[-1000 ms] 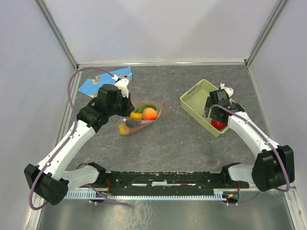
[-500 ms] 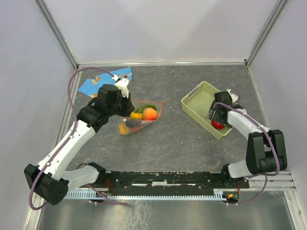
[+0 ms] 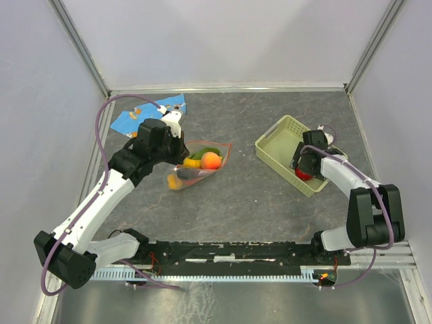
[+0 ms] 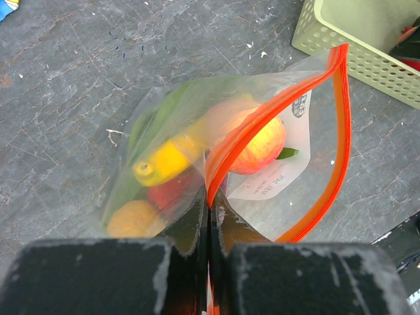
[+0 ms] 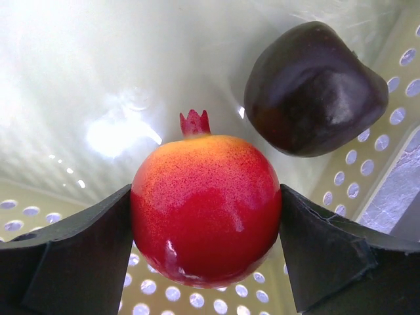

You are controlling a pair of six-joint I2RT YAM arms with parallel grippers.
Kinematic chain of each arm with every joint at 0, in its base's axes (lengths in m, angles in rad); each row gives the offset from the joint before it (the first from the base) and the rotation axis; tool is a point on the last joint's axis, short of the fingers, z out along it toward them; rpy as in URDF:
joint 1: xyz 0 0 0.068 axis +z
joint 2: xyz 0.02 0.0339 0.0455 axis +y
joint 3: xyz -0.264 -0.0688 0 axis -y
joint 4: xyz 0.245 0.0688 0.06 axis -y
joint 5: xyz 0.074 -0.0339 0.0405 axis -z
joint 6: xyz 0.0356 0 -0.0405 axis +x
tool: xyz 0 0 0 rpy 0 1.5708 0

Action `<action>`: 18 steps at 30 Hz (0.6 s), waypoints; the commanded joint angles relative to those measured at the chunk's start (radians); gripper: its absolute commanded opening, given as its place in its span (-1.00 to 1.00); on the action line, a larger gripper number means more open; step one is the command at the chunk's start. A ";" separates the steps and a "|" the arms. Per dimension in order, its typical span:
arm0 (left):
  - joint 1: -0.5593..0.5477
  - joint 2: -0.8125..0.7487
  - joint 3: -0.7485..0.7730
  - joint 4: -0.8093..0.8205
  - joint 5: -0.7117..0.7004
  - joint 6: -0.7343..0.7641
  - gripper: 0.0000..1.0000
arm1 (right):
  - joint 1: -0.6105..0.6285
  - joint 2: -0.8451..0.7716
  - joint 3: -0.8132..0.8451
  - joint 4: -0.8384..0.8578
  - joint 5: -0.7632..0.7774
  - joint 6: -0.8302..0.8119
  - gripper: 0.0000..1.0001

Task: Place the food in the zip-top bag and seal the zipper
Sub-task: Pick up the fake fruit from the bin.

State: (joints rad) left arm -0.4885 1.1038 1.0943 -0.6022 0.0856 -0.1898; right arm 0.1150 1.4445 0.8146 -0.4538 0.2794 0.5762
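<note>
My left hand [image 4: 210, 213] pinches the zip-top bag [image 4: 308, 174] by its zipper [image 4: 342, 125]; my right hand [image 5: 205, 197] clasps the red pomegranate [image 5: 207, 213] in the basket [image 5: 59, 92].

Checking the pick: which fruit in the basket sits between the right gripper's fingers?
The red round fruit with a crown; the dark purple eggplant lies outside.

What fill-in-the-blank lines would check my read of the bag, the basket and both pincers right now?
The left pincer is ____ on the zipper end of the zip-top bag.
The bag's mouth stands ____.
The right pincer has the red round fruit ____ its fingers.
The dark purple eggplant lies in the pale green basket, not yet in the ____.
Missing words: shut; open; between; bag.
</note>
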 commanded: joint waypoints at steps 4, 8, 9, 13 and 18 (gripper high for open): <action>0.003 0.001 0.004 0.053 0.015 0.032 -0.95 | 0.009 -0.157 0.048 -0.026 -0.050 -0.039 0.50; 0.004 0.004 0.004 0.053 0.016 0.033 -0.95 | 0.066 -0.229 0.079 -0.026 -0.043 -0.060 0.50; 0.004 0.004 0.003 0.054 0.017 0.032 -0.95 | 0.086 -0.241 0.088 -0.024 -0.041 -0.067 0.50; 0.005 0.010 0.003 0.053 0.017 0.033 -0.95 | 0.176 -0.290 0.126 -0.014 -0.015 -0.078 0.50; 0.005 0.009 0.005 0.052 0.018 0.032 -0.95 | 0.305 -0.315 0.187 0.032 -0.010 -0.107 0.51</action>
State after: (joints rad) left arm -0.4885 1.1126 1.0943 -0.5968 0.0872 -0.1898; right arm 0.3462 1.1629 0.9245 -0.4843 0.2493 0.5041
